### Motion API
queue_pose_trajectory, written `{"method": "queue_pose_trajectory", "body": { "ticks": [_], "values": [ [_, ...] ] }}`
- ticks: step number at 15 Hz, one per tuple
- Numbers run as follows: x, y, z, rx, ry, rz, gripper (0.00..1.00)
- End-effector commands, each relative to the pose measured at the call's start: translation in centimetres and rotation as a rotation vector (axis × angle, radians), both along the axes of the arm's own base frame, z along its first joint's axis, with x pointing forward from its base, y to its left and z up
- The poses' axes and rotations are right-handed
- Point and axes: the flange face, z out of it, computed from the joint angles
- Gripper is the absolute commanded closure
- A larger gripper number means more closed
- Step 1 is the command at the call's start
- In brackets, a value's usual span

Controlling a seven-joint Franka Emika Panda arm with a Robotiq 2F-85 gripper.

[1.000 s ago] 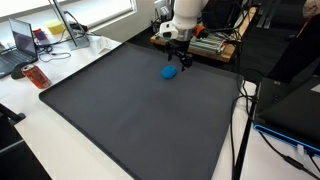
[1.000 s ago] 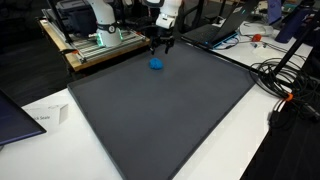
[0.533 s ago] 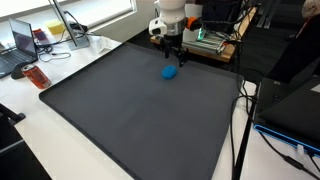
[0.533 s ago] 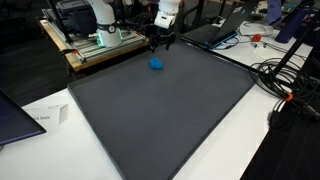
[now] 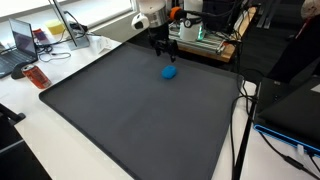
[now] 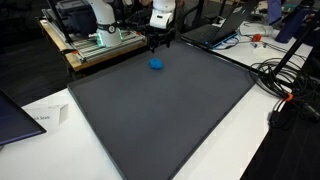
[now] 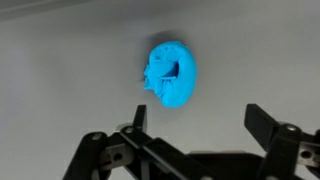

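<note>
The dark grey mat [image 5: 120, 110] covers the tabletop. The small blue crumpled soft lump [image 5: 170, 72] lies on the mat near its far edge, ungrasped. The jaws hang wide and empty at its 11 o'clock. No pickup is made yet.

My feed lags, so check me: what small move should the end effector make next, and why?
Probably slide the end effector across until the blue lump sits between its fingers: the jaws stand open, but the lump lies beyond them.
</note>
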Motion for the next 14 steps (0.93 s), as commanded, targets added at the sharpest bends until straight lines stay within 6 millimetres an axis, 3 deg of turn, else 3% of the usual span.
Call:
{"method": "queue_pose_trajectory", "body": {
  "ticks": [1,8,14],
  "values": [
    [1.0,-2.5,0.7,0.113,-0.002,0.007,0.00],
    [1.5,-6.5,-0.5,0.218,-0.037,0.037,0.00],
    [0.3,-8.6,-2.4,0.322,-0.092,0.121,0.00]
  ]
}}
